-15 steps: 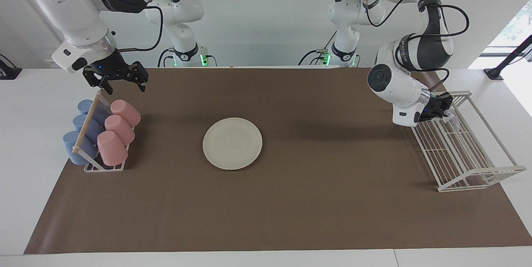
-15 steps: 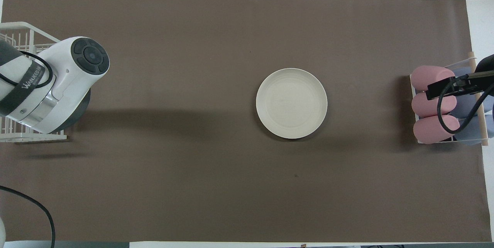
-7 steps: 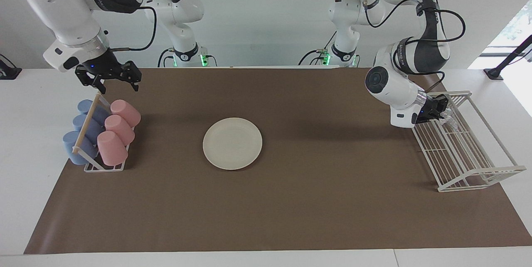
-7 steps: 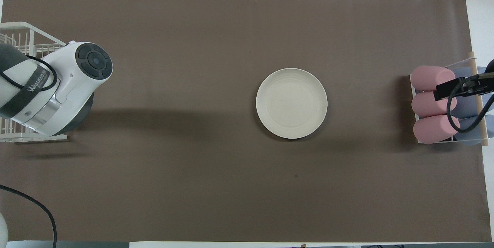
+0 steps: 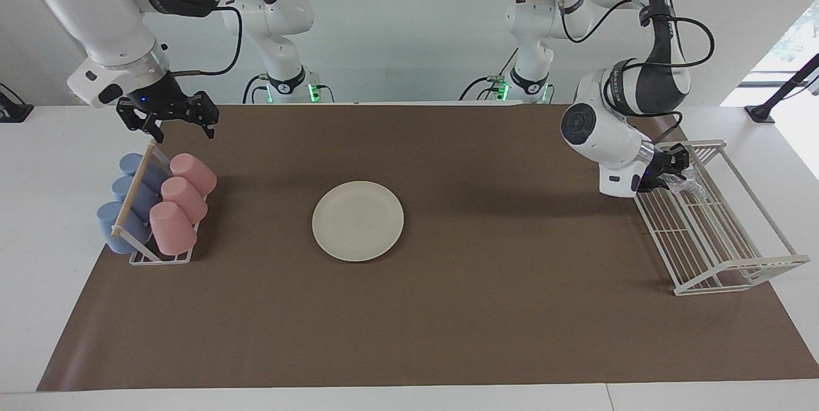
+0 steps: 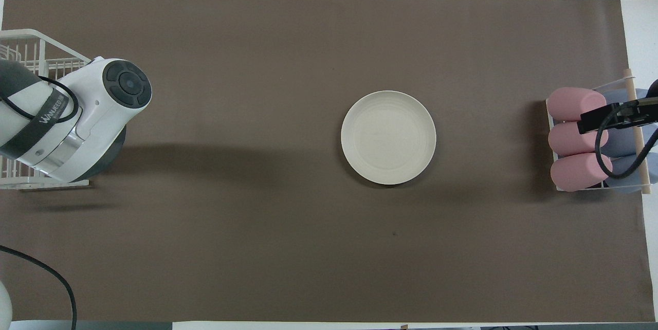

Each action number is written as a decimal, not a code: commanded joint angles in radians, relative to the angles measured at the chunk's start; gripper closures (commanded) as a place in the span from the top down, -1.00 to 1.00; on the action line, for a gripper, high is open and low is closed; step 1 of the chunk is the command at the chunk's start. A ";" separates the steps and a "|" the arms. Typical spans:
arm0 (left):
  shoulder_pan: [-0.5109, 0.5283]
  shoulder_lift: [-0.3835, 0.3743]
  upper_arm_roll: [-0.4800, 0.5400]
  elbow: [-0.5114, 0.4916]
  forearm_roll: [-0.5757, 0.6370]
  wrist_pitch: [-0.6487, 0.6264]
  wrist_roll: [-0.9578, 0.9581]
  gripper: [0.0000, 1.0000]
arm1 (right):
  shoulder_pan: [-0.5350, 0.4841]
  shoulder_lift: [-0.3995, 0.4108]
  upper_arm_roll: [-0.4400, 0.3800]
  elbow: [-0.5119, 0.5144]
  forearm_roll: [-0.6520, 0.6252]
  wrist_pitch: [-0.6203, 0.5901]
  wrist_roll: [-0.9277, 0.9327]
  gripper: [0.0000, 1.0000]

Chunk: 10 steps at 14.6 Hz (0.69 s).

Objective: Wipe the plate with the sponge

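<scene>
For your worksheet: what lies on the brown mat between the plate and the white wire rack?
Nothing: between the plate and the white wire rack only bare brown mat shows. Both views show this stretch.

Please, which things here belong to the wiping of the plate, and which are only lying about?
For the job: plate, on the mat; sponge, in the wire dish rack; left gripper, at the sponge.
Lying about: pink cups and blue cups in their cup holder; right gripper, open, waiting above them.
</scene>
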 commanded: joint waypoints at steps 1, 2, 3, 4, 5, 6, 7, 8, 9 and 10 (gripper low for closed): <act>0.024 -0.030 -0.006 -0.037 0.020 0.036 -0.015 0.52 | 0.005 -0.010 0.010 -0.001 0.004 -0.005 -0.014 1.00; 0.023 -0.030 -0.006 -0.037 0.020 0.036 -0.015 0.73 | 0.008 -0.012 0.012 0.000 0.004 -0.010 -0.003 1.00; 0.021 -0.030 -0.006 -0.036 0.020 0.035 -0.013 0.91 | 0.008 -0.012 0.018 0.000 0.003 -0.013 0.002 1.00; 0.021 -0.030 -0.006 -0.036 0.018 0.035 -0.013 1.00 | 0.008 -0.012 0.019 0.000 0.003 -0.007 0.002 1.00; 0.023 -0.030 -0.006 -0.033 0.014 0.035 -0.013 1.00 | 0.008 -0.013 0.021 0.000 0.001 -0.007 0.000 1.00; 0.024 -0.029 -0.006 -0.031 0.011 0.035 -0.013 1.00 | 0.008 -0.013 0.023 0.002 0.002 -0.005 0.000 1.00; 0.026 -0.029 -0.007 -0.027 0.003 0.035 -0.009 1.00 | 0.008 -0.013 0.024 0.000 0.003 -0.010 0.002 1.00; 0.024 -0.029 -0.006 -0.021 -0.026 0.033 -0.007 1.00 | 0.008 -0.013 0.024 0.000 0.003 -0.011 0.002 1.00; 0.024 -0.029 -0.007 -0.005 -0.052 0.021 -0.003 1.00 | 0.008 -0.013 0.024 0.000 0.003 -0.014 0.002 1.00; 0.024 -0.030 -0.007 0.010 -0.074 0.009 0.002 1.00 | 0.008 -0.013 0.024 0.000 0.003 -0.016 0.003 1.00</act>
